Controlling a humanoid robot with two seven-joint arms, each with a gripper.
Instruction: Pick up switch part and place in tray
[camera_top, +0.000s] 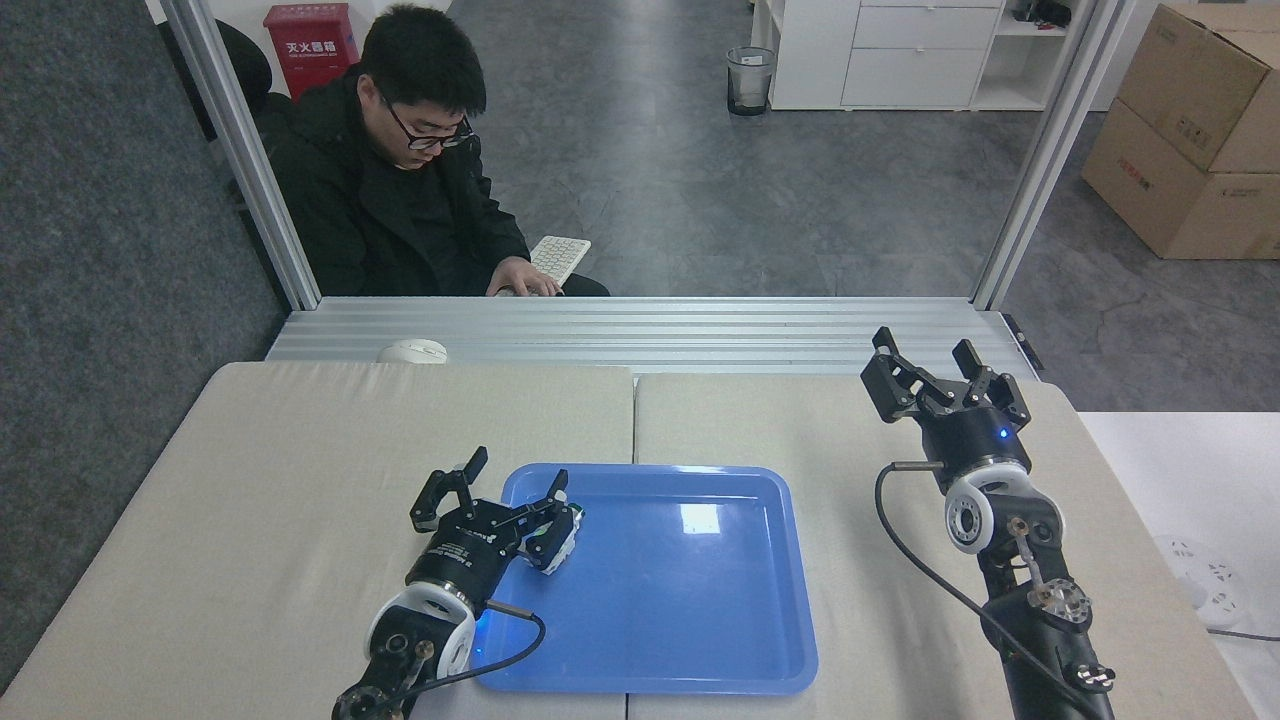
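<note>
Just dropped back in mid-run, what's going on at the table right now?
The left end effector has its fingers spread over the far-left part of the blue tray, and the switch part lies on the tray floor just beside one finger, apparently let go. The right end effector is open above the table to the right of the tray, holding nothing. A person sits beyond the rail at a keyboard.

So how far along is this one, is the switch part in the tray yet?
Nearly done. The switch part lies inside the tray near its left rim. The left gripper is open right beside it, not yet withdrawn. The right gripper is open, idle.
</note>
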